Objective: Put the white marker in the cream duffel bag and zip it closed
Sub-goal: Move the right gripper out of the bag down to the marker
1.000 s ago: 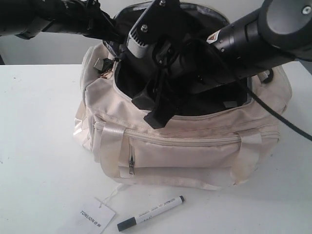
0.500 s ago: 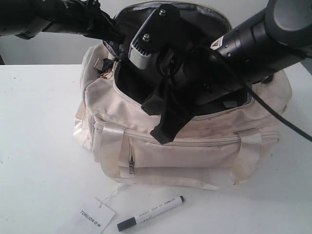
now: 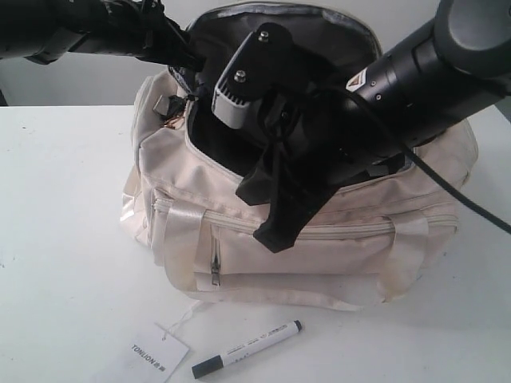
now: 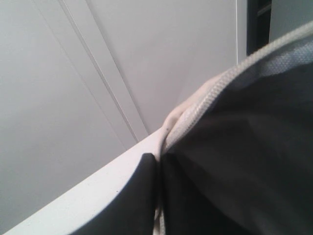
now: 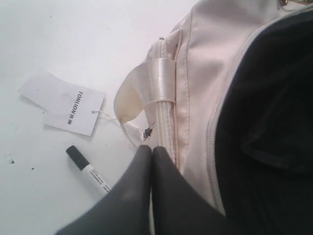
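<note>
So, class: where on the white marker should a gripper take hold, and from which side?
Mid-barrel on the white marker, coming straight down from above, closing across its narrow width. It lies flat on the table, slanted, with the paper tag close to its capped end.

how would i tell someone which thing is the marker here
Start at the big cream duffel bag in the middle of the white table. On the tabletop just in front of it lie two small white things. The marker is the slim stick with a dark cap, not the square paper tag beside it.
</note>
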### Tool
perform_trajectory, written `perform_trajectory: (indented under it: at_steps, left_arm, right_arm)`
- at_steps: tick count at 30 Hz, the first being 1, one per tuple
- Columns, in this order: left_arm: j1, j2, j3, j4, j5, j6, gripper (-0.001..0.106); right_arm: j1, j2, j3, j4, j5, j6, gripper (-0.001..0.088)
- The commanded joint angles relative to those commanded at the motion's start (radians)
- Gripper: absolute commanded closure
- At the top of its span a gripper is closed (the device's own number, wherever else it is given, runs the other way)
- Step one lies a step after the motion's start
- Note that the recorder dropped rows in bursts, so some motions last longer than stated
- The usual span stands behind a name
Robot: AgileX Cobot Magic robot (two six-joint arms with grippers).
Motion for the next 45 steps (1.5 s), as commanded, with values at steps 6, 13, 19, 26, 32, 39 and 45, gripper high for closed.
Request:
perform_trajectory:
  at_steps: [6, 13, 19, 26, 32, 39, 45]
  left_arm:
    - [0.0, 0.0, 0.0, 0.0, 0.0, 0.0, 0.105]
    - [0.0, 0.0, 0.0, 0.0, 0.0, 0.0, 0.105]
    - [0.0, 0.0, 0.0, 0.0, 0.0, 0.0, 0.105]
    - [0.0, 0.0, 0.0, 0.0, 0.0, 0.0, 0.105]
    - [0.0, 0.0, 0.0, 0.0, 0.0, 0.0, 0.105]
    - [0.0, 0.0, 0.0, 0.0, 0.0, 0.0, 0.105]
    - [0.0, 0.0, 0.0, 0.0, 0.0, 0.0, 0.105]
  right_arm:
    - [0.0, 0.0, 0.0, -0.007, 0.029, -0.057, 0.0868]
    - [0.0, 0.0, 0.0, 0.0, 0.055, -0.109, 0.0868]
    - [0.031, 0.0, 0.0, 0.002, 0.097, -0.159, 0.0868]
    - [0.102, 0.002, 0.001, 0.002, 0.097, -0.175, 0.0868]
    - [0.134, 0.002, 0.007, -0.005, 0.112, -0.199, 0.0868]
    - [0.139, 0.011, 0.131, -0.004, 0.081, -0.323, 0.0868]
    - [0.139, 0.118, 0.141, 0.001, 0.075, -0.301, 0.0868]
